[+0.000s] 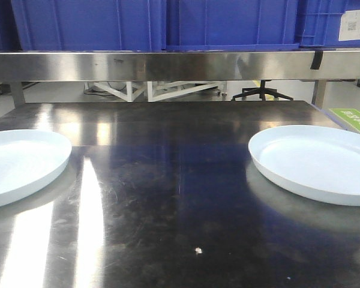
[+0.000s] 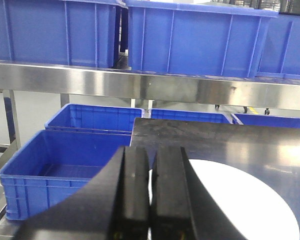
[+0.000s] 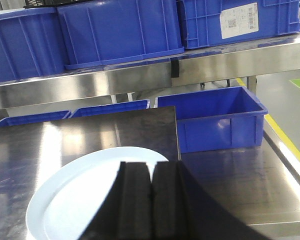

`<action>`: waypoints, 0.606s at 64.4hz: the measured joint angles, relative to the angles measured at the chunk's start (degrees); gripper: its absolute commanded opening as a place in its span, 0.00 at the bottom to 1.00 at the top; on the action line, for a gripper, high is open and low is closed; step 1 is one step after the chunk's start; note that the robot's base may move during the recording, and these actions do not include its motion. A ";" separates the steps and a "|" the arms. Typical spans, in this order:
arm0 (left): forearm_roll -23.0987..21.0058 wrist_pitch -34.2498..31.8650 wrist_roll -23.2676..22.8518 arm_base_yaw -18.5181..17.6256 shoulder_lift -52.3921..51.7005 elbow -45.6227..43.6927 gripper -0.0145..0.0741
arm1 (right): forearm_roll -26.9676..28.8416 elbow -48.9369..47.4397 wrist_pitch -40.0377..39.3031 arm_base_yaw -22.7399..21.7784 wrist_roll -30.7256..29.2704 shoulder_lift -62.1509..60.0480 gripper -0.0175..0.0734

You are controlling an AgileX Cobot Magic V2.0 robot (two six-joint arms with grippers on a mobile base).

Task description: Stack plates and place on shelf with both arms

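Observation:
Two pale bluish-white plates lie flat and apart on the dark steel table [image 1: 180,198]: one at the left edge [image 1: 18,162], one at the right [image 1: 318,162]. Neither arm shows in the front view. In the left wrist view my left gripper [image 2: 151,150] hovers shut and empty over the near left rim of its plate [image 2: 240,200]. In the right wrist view my right gripper [image 3: 151,165] is shut and empty above the right side of its plate [image 3: 75,195]. The steel shelf [image 1: 168,65] runs across the back, above the table.
Blue plastic bins [image 1: 96,24] fill the top of the shelf. More blue bins stand low beyond the table's left side [image 2: 65,165] and right side [image 3: 215,120]. A lower steel surface [image 3: 240,185] lies right of the table.

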 measured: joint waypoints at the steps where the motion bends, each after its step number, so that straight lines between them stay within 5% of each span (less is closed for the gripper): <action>1: 0.00 0.00 0.00 0.00 0.00 0.00 0.28 | 0.00 0.00 0.00 0.00 0.00 0.00 0.24; 39: 0.00 0.00 0.00 0.00 0.00 0.00 0.28 | 0.00 0.00 0.00 0.00 0.00 0.00 0.24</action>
